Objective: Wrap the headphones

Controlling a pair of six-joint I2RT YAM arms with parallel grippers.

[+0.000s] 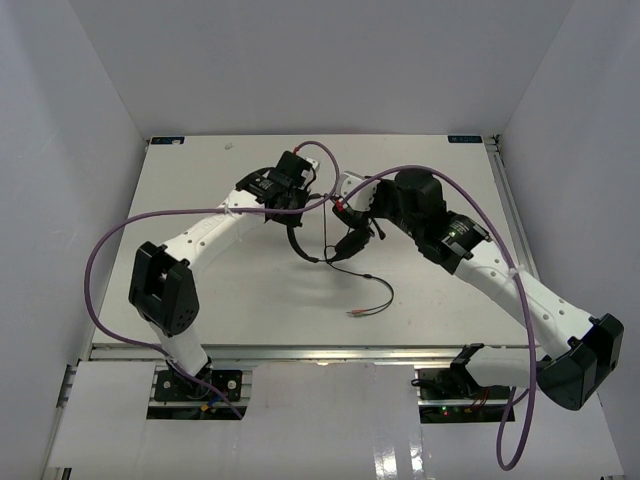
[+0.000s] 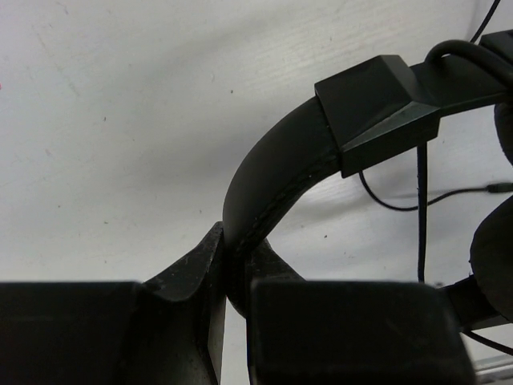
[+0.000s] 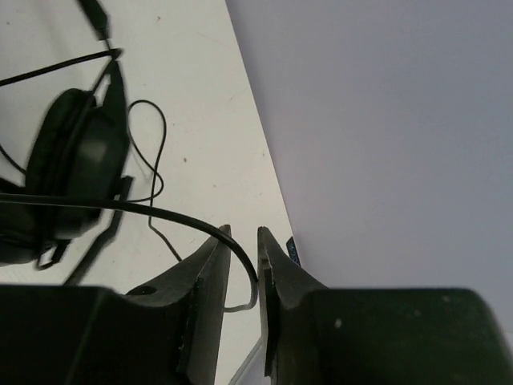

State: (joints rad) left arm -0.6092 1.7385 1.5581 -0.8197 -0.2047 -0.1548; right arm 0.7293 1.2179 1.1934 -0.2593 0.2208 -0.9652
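The black headphones (image 1: 350, 244) hang in mid-air over the middle of the table. My left gripper (image 1: 297, 190) is shut on the thin headband (image 2: 272, 168), as the left wrist view (image 2: 232, 241) shows. An earcup (image 2: 493, 249) shows at that view's right edge. My right gripper (image 1: 345, 205) is close beside the headphones, its jaws nearly together with the thin black cord (image 3: 184, 218) running between them (image 3: 244, 233). An earcup (image 3: 76, 160) hangs to its left. The cord's loose end (image 1: 385, 290) lies on the table, ending in reddish plugs (image 1: 358, 313).
The white table (image 1: 200, 290) has grey walls on three sides. Thick purple cables (image 1: 110, 250) loop off both arms. The right wall (image 3: 385, 120) is well away from the right gripper. A metal rail (image 1: 300, 352) runs along the near edge.
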